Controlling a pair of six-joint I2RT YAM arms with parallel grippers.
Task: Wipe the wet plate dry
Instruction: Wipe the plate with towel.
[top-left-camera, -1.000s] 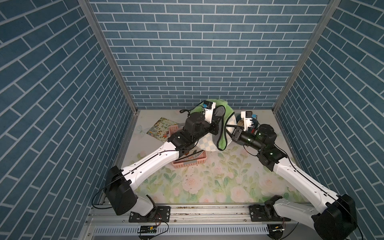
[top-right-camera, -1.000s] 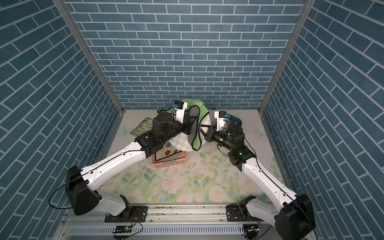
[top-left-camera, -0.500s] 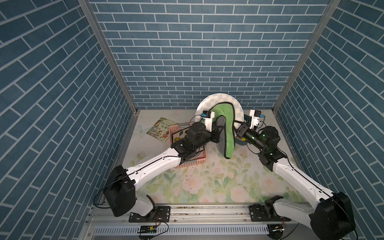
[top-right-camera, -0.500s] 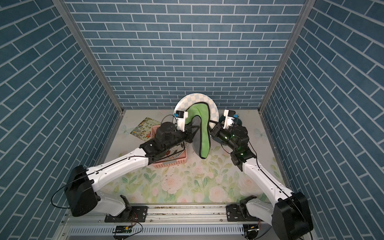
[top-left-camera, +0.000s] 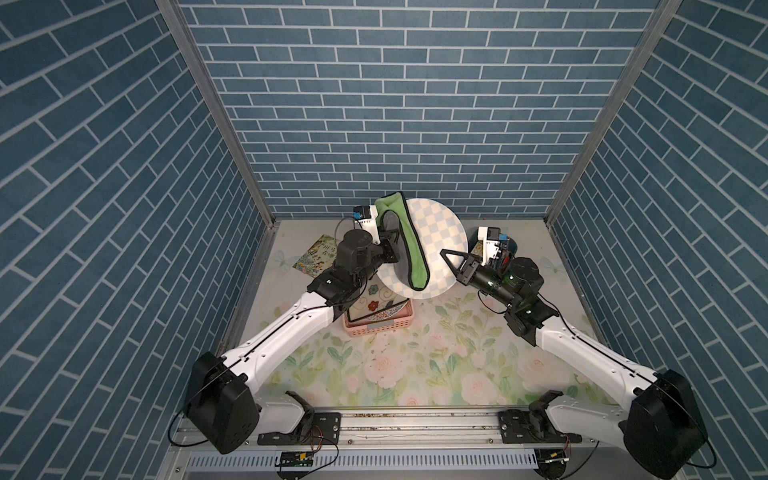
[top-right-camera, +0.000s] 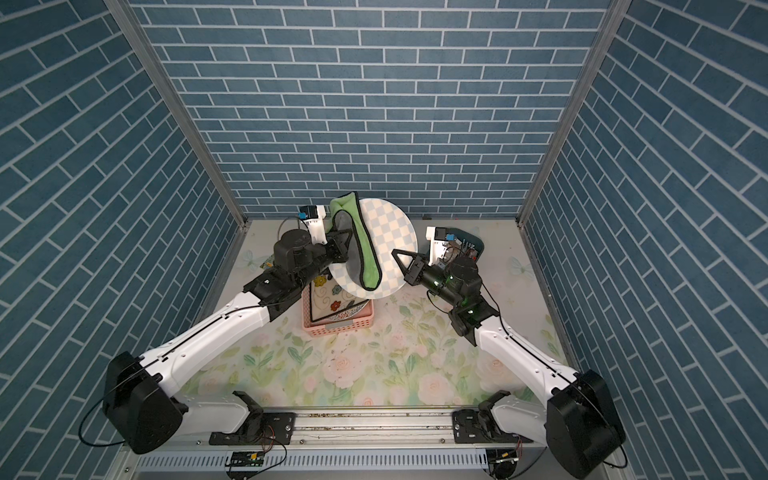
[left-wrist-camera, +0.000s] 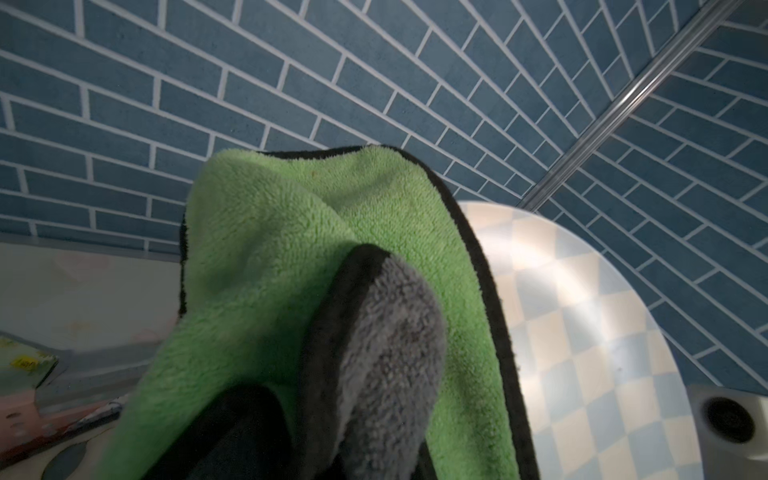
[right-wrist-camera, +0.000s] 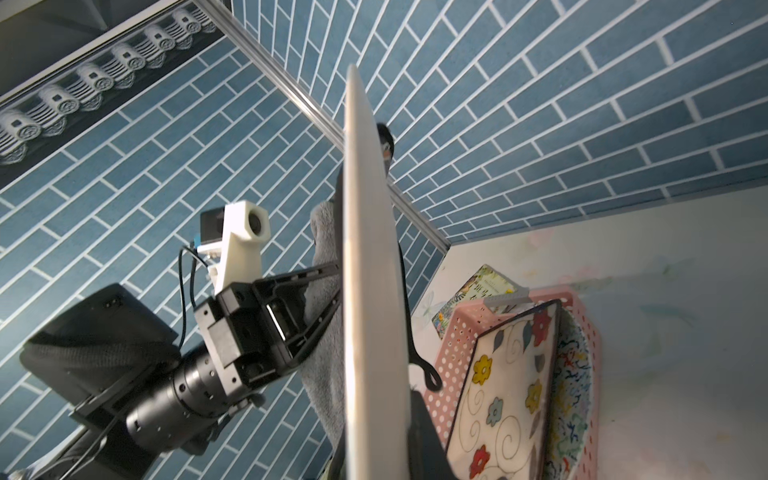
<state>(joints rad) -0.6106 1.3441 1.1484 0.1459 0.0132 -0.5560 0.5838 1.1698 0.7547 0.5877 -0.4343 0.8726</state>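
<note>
Three blue-brick walls (top-left-camera: 374, 104) ring floral tabletop (top-left-camera: 415, 365) (basket (top-left-camera: 374, 329) aboard); left gripper (top-left-camera: 390, 248) clamps cloth (top-left-camera: 412, 245), right gripper (top-left-camera: 447, 256) clamps plate (top-left-camera: 440, 226).

Bright even light, glare on plate (left-wrist-camera: 552, 282), wrist close-ups soft — edges bowed

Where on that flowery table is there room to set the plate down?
The bare stretch of the floral mat lies on the near side of the pink basket. The back is crowded: the basket, a booklet, a dark dish, and above them the held plate and cloth.

Left gripper (top-left-camera: 390, 250) and right gripper (top-left-camera: 448, 257) aloft, both clamped.
</note>
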